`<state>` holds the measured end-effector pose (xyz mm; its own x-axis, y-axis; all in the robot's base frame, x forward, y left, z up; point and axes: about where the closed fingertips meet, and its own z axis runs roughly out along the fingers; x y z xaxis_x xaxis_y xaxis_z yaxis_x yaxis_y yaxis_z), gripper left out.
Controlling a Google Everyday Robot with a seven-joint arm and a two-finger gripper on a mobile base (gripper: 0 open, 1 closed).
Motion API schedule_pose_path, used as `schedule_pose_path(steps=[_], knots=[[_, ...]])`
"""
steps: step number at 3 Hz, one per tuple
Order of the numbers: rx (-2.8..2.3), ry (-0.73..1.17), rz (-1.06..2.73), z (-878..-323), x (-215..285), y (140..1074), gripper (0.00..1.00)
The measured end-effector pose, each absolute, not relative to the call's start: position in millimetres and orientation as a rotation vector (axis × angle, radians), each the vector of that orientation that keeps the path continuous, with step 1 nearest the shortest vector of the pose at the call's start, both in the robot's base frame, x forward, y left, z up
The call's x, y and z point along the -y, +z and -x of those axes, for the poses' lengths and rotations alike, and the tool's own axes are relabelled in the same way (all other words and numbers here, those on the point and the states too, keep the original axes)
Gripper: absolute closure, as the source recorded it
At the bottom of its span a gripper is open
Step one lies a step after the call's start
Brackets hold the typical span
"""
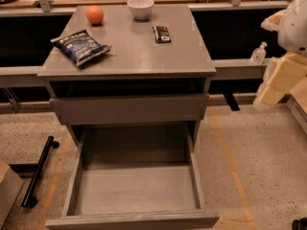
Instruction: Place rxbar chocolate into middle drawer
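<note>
The rxbar chocolate (161, 34) is a small black wrapper lying flat on the grey cabinet top (144, 56), right of centre near the back. The middle drawer (136, 188) is pulled out wide below, and its grey floor holds nothing. Above it sits another drawer, shut, showing only a flat grey front panel (129, 108). My arm's pale links hang at the right edge, with the gripper (268, 92) off to the right of the cabinet, well away from the bar and the drawer.
On the cabinet top are a dark-blue chip bag (80, 47) at the left, an orange (95, 14) and a white bowl (140, 7) at the back. A sanitizer bottle (258, 53) stands on the right ledge. A black bar (37, 170) lies on the floor at the left.
</note>
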<state>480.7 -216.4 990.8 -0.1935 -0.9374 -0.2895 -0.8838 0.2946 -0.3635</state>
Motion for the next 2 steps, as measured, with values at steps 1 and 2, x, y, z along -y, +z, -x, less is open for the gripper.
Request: schedule_pose_path(steps=[1, 2], knots=[[-2.064, -0.179, 1.566, -529.7, 223.8, 1000.9, 0.0], [-2.064, -0.178, 1.566, -529.7, 223.7, 1000.8, 0.0]])
